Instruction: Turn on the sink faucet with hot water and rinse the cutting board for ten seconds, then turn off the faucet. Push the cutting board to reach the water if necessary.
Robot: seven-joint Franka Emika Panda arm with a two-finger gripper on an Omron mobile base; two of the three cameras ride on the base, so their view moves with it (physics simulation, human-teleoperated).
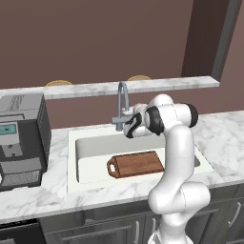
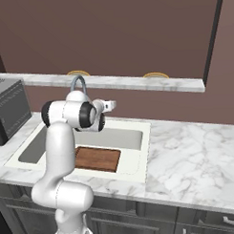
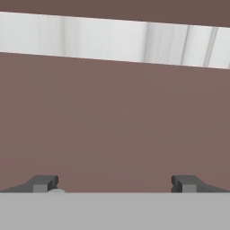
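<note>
Claw: spread, beside the faucet, holding nothing
Board: dry in the sink
Risk: I may nudge the lever cold, or miss it

coffee machine left on counter | marble ledge behind | cabinets below

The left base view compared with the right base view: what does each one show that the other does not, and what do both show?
Left base view: a grey appliance on the counter left of the sink, and the cutting board with its handle. Right base view: a wide stretch of marble counter right of the sink. Both: the sink faucet, the board in the basin, no water running.
</note>
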